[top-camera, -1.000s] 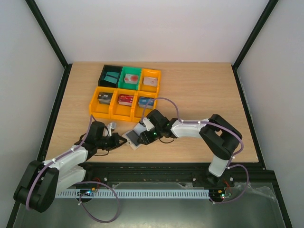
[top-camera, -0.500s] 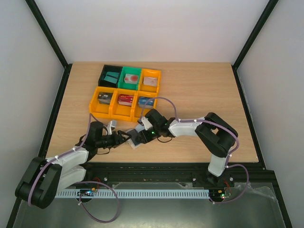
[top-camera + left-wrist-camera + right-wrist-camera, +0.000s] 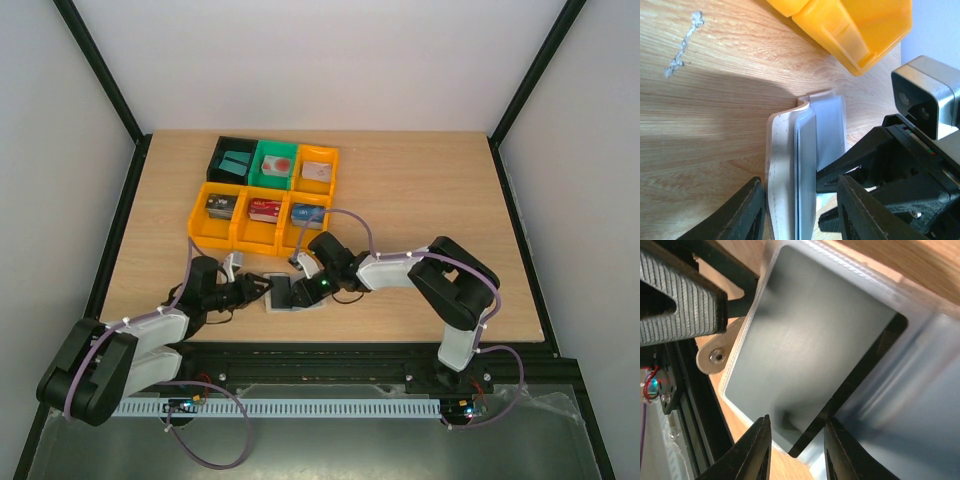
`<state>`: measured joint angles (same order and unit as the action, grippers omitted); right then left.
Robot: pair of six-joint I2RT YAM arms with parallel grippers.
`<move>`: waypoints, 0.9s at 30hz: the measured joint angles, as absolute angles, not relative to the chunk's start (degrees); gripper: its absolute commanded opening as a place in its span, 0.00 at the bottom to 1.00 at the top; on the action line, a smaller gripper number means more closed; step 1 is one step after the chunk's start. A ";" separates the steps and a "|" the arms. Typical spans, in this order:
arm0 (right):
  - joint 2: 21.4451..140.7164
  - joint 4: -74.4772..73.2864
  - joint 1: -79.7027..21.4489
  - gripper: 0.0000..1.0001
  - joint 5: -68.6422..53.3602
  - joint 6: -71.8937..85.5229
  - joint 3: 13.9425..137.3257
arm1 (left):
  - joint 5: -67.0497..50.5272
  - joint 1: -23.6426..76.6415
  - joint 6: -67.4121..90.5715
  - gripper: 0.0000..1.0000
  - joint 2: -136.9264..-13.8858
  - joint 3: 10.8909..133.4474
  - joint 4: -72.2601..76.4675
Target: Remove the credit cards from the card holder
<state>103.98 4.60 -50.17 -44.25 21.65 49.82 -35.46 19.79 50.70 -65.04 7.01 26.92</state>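
The card holder (image 3: pixel 283 296), white outside and grey-blue inside, lies open on the table in front of the bins. My left gripper (image 3: pixel 263 289) reaches it from the left. In the left wrist view its jaws (image 3: pixel 800 180) straddle the holder's upturned flap (image 3: pixel 785 165), open, with a gap on the right side. My right gripper (image 3: pixel 303 290) hangs over the holder from the right. Its open jaws (image 3: pixel 797 421) sit over the grey-blue inner face (image 3: pixel 810 340), beside a card's black stripe. Several credit cards lie in the bins, one teal (image 3: pixel 235 163) and one red (image 3: pixel 265 210). A grey card shows in the holder.
Orange bins (image 3: pixel 215 232), a green bin (image 3: pixel 262 180) and a black bin (image 3: pixel 222 147) stand behind the holder. An orange bin corner (image 3: pixel 855 30) is close above my left gripper. The right wrist's camera (image 3: pixel 927 100) faces my left one. The table's near edge is just in front of the holder.
My left gripper opened and slid right onto the holder's edge. My right gripper's jaws narrowed over the holder, which now lies squarer to the table's edge.
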 measured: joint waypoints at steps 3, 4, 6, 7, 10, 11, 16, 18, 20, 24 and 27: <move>103.98 5.21 -50.17 0.29 -45.58 21.96 49.63 | -35.29 19.81 50.72 0.43 -65.12 6.94 28.01; 103.98 5.45 -50.17 0.29 -45.93 22.28 49.63 | -35.22 19.86 50.74 0.44 -65.14 6.90 28.42; 103.98 6.52 -50.19 0.28 -46.28 22.98 49.63 | -35.35 20.18 50.89 0.43 -65.23 6.74 29.23; 103.98 7.14 -50.22 0.28 -46.22 23.38 49.67 | -35.44 20.45 51.03 0.43 -65.28 6.70 29.50; 104.18 8.19 -50.26 0.28 -45.89 24.56 49.98 | -35.70 21.02 51.33 0.34 -65.49 6.66 30.28; 104.42 8.47 -50.26 0.28 -45.82 24.80 50.22 | -35.77 21.10 51.51 0.25 -65.49 6.66 30.52; 105.32 8.56 -50.24 0.28 -45.63 24.97 51.07 | -35.59 21.30 51.44 0.02 -65.49 6.59 30.92; 105.25 8.34 -50.15 0.29 -45.60 24.40 51.09 | -35.51 21.26 51.51 0.02 -65.43 6.46 30.89; 104.53 7.77 -49.71 0.29 -45.67 23.46 50.98 | -35.75 21.28 51.46 0.02 -65.08 6.39 30.92; 98.50 7.35 -47.75 0.30 -47.31 21.71 48.29 | -37.76 21.28 50.61 0.02 -62.37 6.39 32.69; 92.05 7.94 -45.71 0.32 -50.28 20.67 46.02 | -40.80 21.15 48.82 0.02 -58.89 6.52 34.98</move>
